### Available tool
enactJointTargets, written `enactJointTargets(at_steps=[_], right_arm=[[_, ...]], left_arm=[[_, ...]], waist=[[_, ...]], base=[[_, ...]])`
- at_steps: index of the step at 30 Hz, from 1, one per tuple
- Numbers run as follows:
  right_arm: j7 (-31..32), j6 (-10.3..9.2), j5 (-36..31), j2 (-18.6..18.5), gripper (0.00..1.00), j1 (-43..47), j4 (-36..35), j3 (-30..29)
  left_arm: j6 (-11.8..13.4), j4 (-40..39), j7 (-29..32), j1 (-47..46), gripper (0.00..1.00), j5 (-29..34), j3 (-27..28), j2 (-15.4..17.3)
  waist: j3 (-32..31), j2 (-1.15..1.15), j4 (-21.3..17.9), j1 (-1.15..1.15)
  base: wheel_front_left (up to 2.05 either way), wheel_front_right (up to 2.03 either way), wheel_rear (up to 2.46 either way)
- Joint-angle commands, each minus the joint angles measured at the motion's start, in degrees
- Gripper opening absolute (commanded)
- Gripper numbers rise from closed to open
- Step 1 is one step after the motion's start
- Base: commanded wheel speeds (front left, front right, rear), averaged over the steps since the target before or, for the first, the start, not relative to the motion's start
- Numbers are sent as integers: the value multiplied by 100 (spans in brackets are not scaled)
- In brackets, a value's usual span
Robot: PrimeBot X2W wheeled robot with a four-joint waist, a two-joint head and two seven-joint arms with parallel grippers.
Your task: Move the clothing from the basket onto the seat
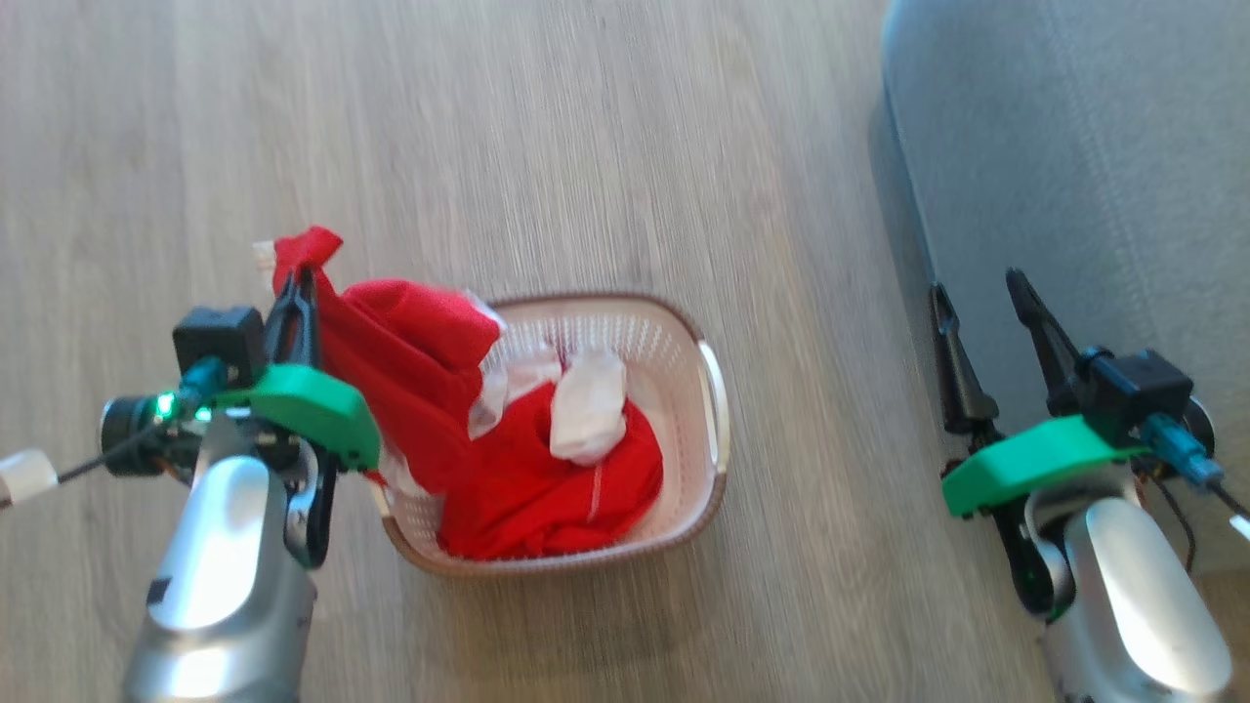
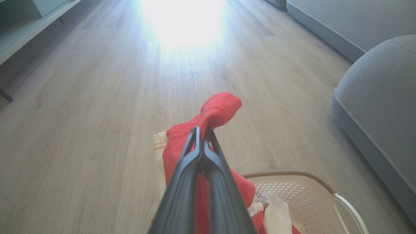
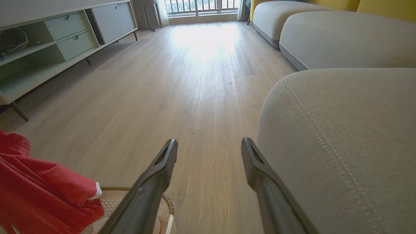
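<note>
My L gripper (image 1: 301,288) pinches the red garment (image 1: 420,361), R gripper (image 1: 977,293) gapes; dangling tail cd snag basket (image 1: 718,410) & drag it.

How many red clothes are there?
2: one red garment hangs from the left claw over the basket's left side; a second red garment lies inside under a white cloth. More may hide.
</note>
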Motion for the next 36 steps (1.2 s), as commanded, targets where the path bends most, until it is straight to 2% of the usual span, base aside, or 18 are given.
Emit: enactJointTargets(at_steps=[1,9,16,31,36], right_arm=[[-51,-1,-53,-110,100,138,-126,71],[-51,-1,-118,-226,100,509,-51,50],[-51,-1,-171,-339,100,752,48,28],[-51,-1,-191,-372,100,810,125,138],[-51,-1,-181,-429,100,697,113,406]], left_arm=[[-54,-288,-29,138,0,-17,193,105],[-137,-639,-29,657,0,-32,243,143],[-115,-711,-29,985,0,-93,306,142],[-120,-826,-29,1093,0,-121,252,106],[-156,-882,-29,1040,0,-118,185,100]], waist=[[-597,-1,106,1],[-1188,-1,169,1],[-1520,-1,248,1],[-1583,-1,291,1],[-1622,-1,290,1]], base=[[0,0,0],[0,0,0],[0,0,0],[0,0,0],[0,0,0]])
